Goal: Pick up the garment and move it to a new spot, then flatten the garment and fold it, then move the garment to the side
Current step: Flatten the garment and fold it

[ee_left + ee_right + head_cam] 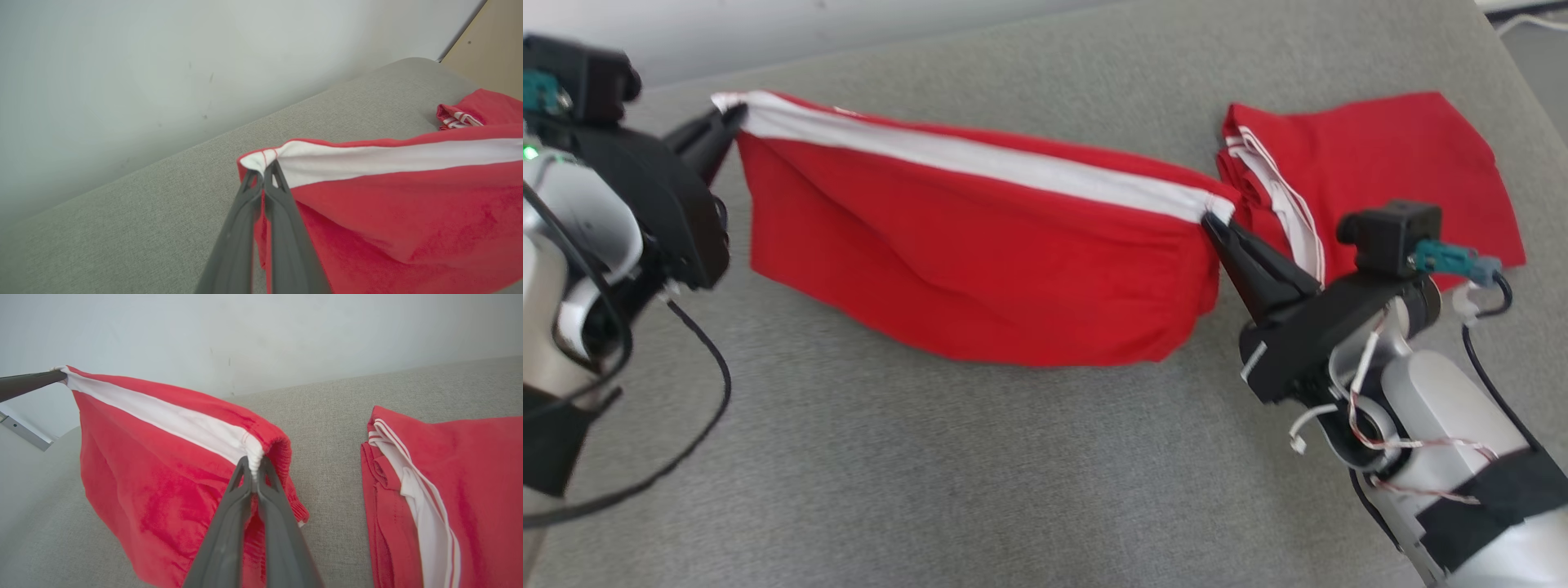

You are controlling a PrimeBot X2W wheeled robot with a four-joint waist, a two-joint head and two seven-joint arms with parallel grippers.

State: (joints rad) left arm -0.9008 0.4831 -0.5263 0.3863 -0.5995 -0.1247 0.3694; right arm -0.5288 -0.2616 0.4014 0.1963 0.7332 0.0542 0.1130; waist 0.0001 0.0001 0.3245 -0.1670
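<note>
The garment (980,261) is red with a white stripe (964,159) along its upper edge. It hangs stretched between both tools above the grey fabric surface (931,474). The left tool (729,124) is clamped on the stripe's left corner. The right tool (1215,222) is clamped on the stripe's right end, at the gathered waistband. The lower edge of the garment sags toward the surface. A second red garment (1388,155) lies flat to the right, close beside the right tool.

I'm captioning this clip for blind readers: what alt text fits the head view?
The left gripper and right gripper pinch the two ends of the white band on a red garment, holding it stretched over a grey fabric surface. A second red garment lies folded to the right.
</note>
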